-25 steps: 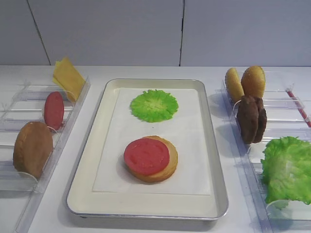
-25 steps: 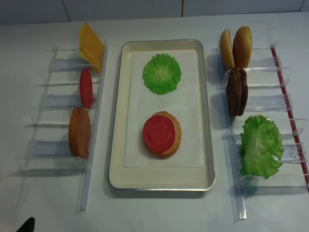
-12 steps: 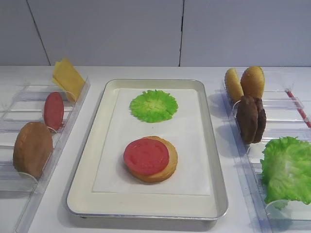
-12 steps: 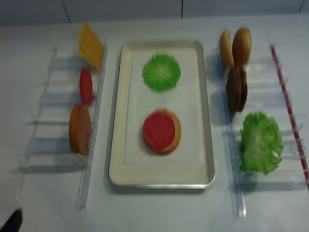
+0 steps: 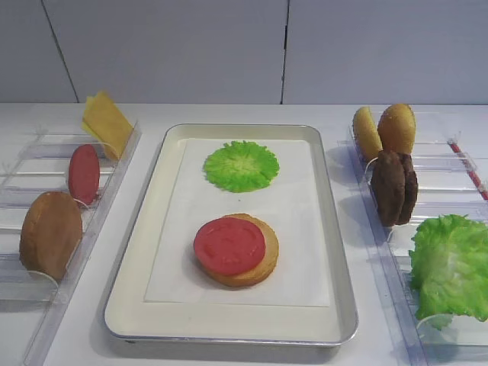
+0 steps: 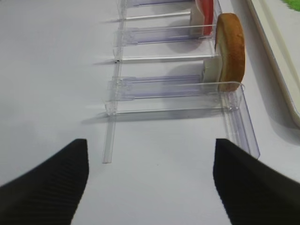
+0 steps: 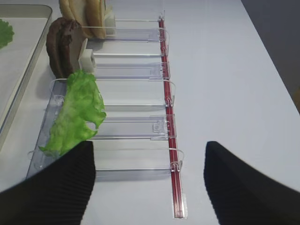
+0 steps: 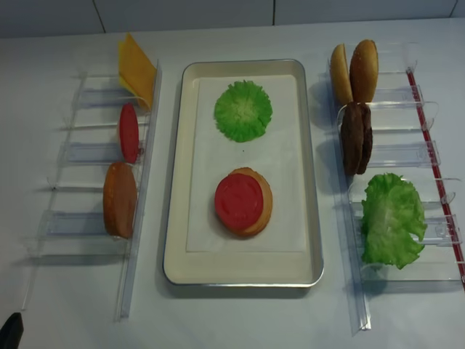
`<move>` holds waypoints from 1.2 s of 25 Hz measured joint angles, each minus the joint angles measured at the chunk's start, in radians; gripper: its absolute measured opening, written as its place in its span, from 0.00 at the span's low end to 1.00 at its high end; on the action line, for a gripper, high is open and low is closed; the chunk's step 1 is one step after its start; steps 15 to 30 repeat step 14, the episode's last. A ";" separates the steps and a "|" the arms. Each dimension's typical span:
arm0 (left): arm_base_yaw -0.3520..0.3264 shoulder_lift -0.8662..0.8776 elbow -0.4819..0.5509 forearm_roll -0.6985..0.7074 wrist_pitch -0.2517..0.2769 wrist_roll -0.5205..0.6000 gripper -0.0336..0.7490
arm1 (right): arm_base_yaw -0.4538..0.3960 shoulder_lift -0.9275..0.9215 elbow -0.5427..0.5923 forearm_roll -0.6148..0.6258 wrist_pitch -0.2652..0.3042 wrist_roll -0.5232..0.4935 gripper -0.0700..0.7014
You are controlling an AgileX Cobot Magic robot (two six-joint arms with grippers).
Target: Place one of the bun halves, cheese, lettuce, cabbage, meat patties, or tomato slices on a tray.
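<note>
The silver tray [image 5: 347,284] holds a round green cabbage leaf [image 5: 241,165] at the back. Nearer the front a tomato slice [image 5: 229,245] lies on a bun half [image 5: 264,261]. The left rack carries the cheese [image 5: 107,122], a tomato slice [image 5: 84,174] and a bun half [image 5: 50,234] on edge. In the right rack stand two bun halves [image 5: 385,130], the meat patties [image 5: 394,187] and the lettuce [image 5: 450,263]. My left gripper [image 6: 150,145] hangs open and empty over bare table before the left rack. My right gripper [image 7: 148,145] is open and empty in front of the right rack's near end, short of the lettuce [image 7: 77,115].
Clear plastic racks [image 8: 80,156] flank the tray on both sides. A red strip [image 7: 168,117] runs along the outer edge of the right rack. The left gripper's dark tip [image 8: 11,331] shows at the bottom left corner. A grey wall stands behind the table.
The left gripper's dark tip has slid leftward along the bottom edge of the overhead view. The food and the tray have not moved.
</note>
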 joint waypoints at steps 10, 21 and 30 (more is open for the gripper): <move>-0.025 0.000 0.000 0.000 0.000 0.000 0.72 | 0.000 0.000 0.000 0.000 0.000 0.000 0.77; -0.027 0.000 0.000 0.000 0.000 0.002 0.72 | 0.000 0.000 0.000 0.000 0.000 0.000 0.77; -0.027 0.000 0.000 0.000 0.000 0.002 0.72 | 0.000 0.000 0.000 0.000 0.000 0.000 0.77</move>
